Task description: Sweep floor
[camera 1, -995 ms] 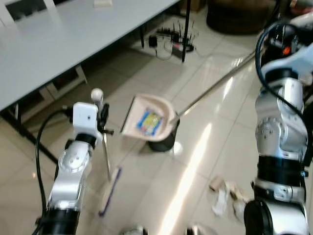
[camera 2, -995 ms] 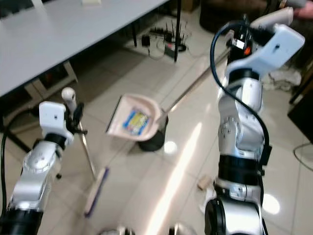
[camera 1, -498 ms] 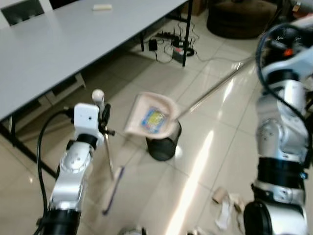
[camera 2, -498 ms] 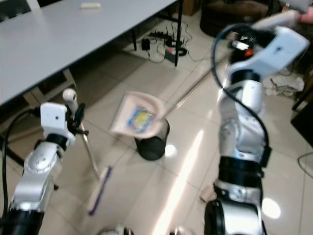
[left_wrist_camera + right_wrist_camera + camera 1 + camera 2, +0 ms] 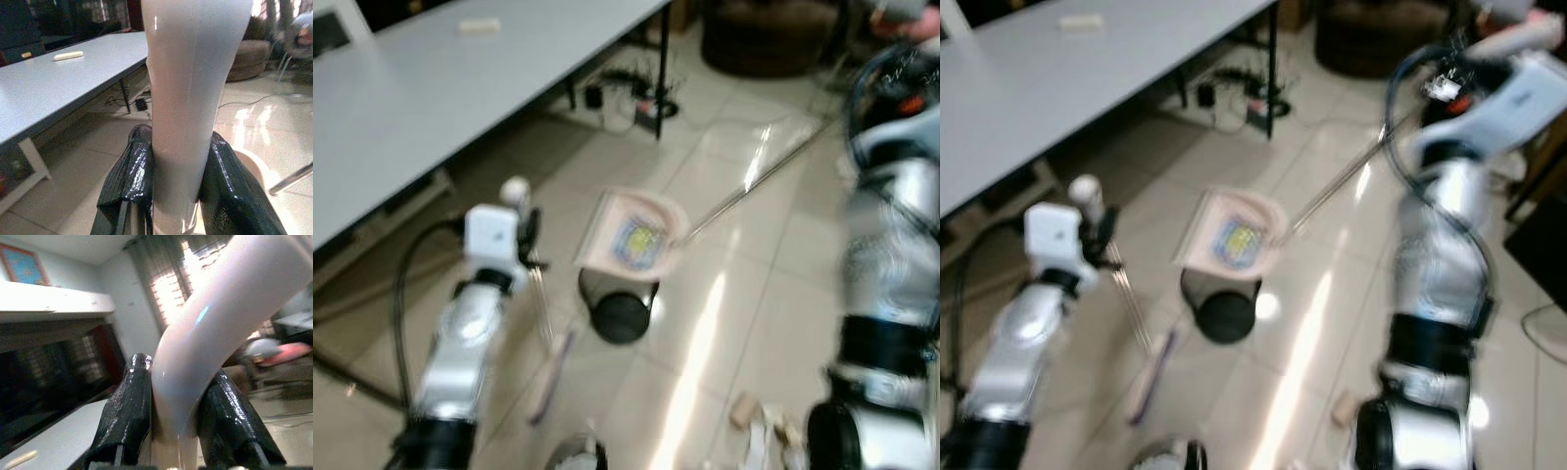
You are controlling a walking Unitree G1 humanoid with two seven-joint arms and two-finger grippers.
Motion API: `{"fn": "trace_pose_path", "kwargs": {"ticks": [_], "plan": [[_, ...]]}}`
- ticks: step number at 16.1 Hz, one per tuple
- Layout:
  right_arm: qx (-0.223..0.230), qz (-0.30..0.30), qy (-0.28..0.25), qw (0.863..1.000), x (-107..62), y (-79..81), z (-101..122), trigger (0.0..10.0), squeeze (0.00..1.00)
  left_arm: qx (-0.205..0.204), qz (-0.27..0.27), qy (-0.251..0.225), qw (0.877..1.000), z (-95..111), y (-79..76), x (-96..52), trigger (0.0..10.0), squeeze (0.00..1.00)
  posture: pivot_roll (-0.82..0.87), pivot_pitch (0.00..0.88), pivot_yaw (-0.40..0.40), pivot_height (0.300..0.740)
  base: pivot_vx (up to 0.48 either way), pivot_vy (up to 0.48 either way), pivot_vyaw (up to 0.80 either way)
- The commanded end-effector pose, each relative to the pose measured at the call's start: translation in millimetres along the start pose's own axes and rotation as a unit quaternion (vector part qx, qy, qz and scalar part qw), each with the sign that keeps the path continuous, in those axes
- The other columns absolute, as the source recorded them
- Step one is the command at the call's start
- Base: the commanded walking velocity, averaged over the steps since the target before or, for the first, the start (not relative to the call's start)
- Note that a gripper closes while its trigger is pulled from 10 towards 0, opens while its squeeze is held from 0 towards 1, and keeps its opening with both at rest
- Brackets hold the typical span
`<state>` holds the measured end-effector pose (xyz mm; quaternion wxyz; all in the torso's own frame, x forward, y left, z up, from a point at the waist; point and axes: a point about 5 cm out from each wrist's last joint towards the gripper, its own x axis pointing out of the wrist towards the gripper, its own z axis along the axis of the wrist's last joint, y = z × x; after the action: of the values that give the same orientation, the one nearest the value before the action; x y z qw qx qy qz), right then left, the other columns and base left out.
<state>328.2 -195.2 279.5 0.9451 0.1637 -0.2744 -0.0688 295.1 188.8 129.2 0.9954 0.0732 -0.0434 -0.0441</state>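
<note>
Above the black waste bin (image 5: pixel 619 308), a pink long-handled dustpan (image 5: pixel 631 238) hangs tilted, with a blue-and-yellow wrapper (image 5: pixel 638 237) lying in its scoop. Its metal shaft (image 5: pixel 759 179) runs up and to the robot's right toward the right gripper (image 5: pixel 166 440); the right wrist view shows both black fingers (image 5: pixel 124 416) pressed against the pale curved handle grip (image 5: pixel 210 347), so that claw is closed on the dustpan handle. The left gripper (image 5: pixel 176 196) is likewise clamped, its fingers (image 5: pixel 134 166) on either side of the white broom handle (image 5: pixel 188 98). The broom (image 5: pixel 1151 377) stands nearly upright at the robot's left, its purple-edged head resting on the tiled floor (image 5: pixel 754 294) just beside the bin.

Progress, as judged from these views: one piece of litter has been collected and is positioned for tipping, though it has not yet dropped into the bin. Crumpled paper scraps (image 5: pixel 754 421) lie on the floor near the robot's right leg, well apart from the broom head, so sweeping appears only partly complete. Remaining work would be emptying the pan and gathering those scraps. Both head views are motion-blurred, so finer debris cannot be judged. A grey table (image 5: pixel 411 88) stands to the left, with a power strip and cables (image 5: pixel 631 93) beneath its far end
</note>
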Motion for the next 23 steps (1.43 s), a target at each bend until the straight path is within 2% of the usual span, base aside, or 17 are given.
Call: {"fn": "trace_pose_path", "kwargs": {"ticks": [1,3,14,17,23], "plan": [[0.012,0.001,-0.029,1.0,3.3,-0.4,13.3,10.0,0.0,0.01,-0.003,-0.022,1.0,9.6,-1.5,2.7,10.0,0.0,0.02,0.076,0.058,0.74,0.446,0.0,0.0],[0.014,-0.002,-0.03,0.999,3.4,-1.1,13.6,10.0,0.0,0.008,-0.004,-0.021,1.0,9.7,-1.4,2.8,10.0,0.0,0.02,0.076,0.057,0.74,0.42,0.0,0.0],[0.014,-0.008,-0.03,0.999,1.7,-1.6,10.2,10.0,0.0,0.001,-0.002,-0.008,1.0,8.6,1.8,1.1,10.0,0.0,0.04,0.091,0.063,0.74,0.0,0.0,0.0],[0.012,-0.008,-0.023,1.0,0.3,-1.6,0.7,10.0,0.0,0.008,0.001,-0.005,1.0,8.5,2.8,-0.3,10.0,0.0,0.04,0.1,0.066,0.74,0.0,0.0,0.0],[-0.035,0.028,-0.045,0.998,5.7,5.0,-21.2,10.0,0.0,0.027,0.002,0.004,1.0,10.4,7.9,-5.7,10.0,0.0,0.09,0.139,0.081,0.74,0.0,0.0,0.0]]}}
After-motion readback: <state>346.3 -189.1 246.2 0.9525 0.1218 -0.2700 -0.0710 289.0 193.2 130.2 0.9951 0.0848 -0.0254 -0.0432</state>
